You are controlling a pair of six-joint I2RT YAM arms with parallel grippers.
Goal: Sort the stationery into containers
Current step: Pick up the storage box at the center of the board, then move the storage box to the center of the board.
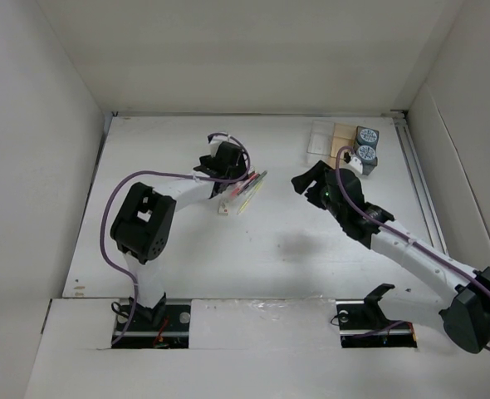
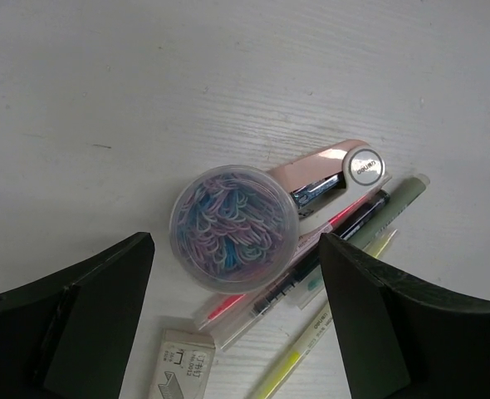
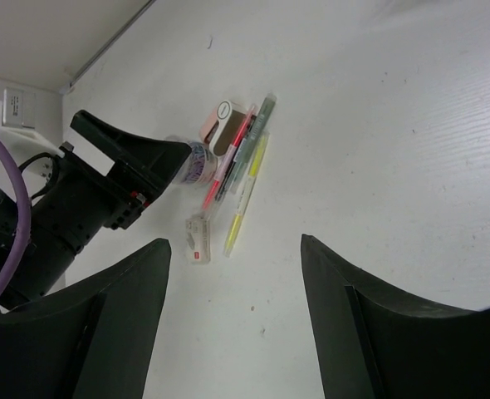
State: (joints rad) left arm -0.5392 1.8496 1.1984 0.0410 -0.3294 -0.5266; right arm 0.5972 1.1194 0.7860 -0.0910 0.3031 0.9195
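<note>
In the lower part of the left wrist view, a small white staples box [image 2: 183,370] and a yellow-green highlighter [image 2: 299,357] lie on the white table [image 2: 145,83], both cut off by the bottom edge. Just above them, at the centre of the frame, stands a small clear round pot [image 2: 234,228] packed with lilac, blue and white paper clips. To its right, several items lie side by side, slanting up to the right: a red pen [image 2: 220,309], a dark pen [image 2: 345,224], a grey-green pen [image 2: 399,199] and a pink stapler [image 2: 328,166]. The pot's rim hides part of the red pen and the stapler.

In the upper right of the top view, well apart from this cluster, is the organiser tray [image 1: 342,137]. Two blue-grey rolls [image 1: 366,145] sit in its dark grey section. Its clear section is faint and hard to make out.

The left gripper [image 2: 237,241] has its fingers wide apart, one on each side of the pot, with a gap showing on both sides. The right gripper [image 3: 235,245] also has its fingers spread wide with nothing between them, above the table.
</note>
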